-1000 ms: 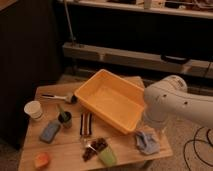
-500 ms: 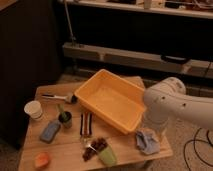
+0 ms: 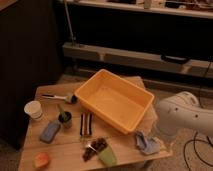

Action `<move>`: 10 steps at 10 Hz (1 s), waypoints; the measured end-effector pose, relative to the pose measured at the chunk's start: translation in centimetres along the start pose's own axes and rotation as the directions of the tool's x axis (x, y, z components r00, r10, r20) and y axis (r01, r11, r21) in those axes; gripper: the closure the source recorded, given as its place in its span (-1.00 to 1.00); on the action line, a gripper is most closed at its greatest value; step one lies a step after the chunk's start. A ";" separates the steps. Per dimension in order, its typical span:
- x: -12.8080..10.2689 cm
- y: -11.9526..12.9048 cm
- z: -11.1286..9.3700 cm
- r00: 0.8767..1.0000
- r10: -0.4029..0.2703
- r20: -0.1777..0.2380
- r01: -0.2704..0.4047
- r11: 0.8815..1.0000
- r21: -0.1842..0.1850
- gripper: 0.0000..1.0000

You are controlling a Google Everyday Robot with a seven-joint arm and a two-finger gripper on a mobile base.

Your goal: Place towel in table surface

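Observation:
The towel (image 3: 147, 143), a small rumpled blue-grey cloth, lies on the table surface (image 3: 70, 145) near its front right corner, just right of the orange tub (image 3: 114, 102). My white arm (image 3: 186, 119) bulks in from the right. The gripper (image 3: 157, 134) is at the arm's lower left end, right over the towel and mostly hidden by the arm's body. I cannot tell whether it touches the cloth.
On the left stand a white cup (image 3: 34, 110), a flat blue sponge block (image 3: 50, 131), a dark green cup (image 3: 65, 119) and a brush (image 3: 57, 96). A striped packet (image 3: 86, 124), a green object (image 3: 106, 157) and an orange fruit (image 3: 41, 160) lie near the front edge.
My arm has shifted slightly lower and to the right. The towel has stayed in the same spot on the table.

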 end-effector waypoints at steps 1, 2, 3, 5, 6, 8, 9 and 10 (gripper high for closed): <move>-0.3 -2.1 2.0 1.000 0.009 -0.027 -0.010 0.999 -0.042 -0.30; -0.6 -3.2 3.6 0.999 0.013 -0.043 -0.016 0.998 -0.064 -0.30; -0.8 -3.8 5.7 0.998 0.009 -0.067 -0.015 0.996 -0.088 -0.30; -0.6 -4.0 9.3 0.994 -0.014 -0.111 0.000 0.992 -0.123 -0.30; -0.5 -3.7 10.3 0.992 -0.029 -0.121 0.013 0.991 -0.131 -0.30; 0.0 -0.9 11.1 0.993 -0.079 -0.086 0.068 0.989 -0.128 -0.30; 0.2 -0.5 10.7 0.993 -0.098 -0.068 0.089 0.989 -0.117 -0.30; 0.4 0.1 9.8 0.992 -0.114 -0.050 0.107 0.987 -0.116 -0.30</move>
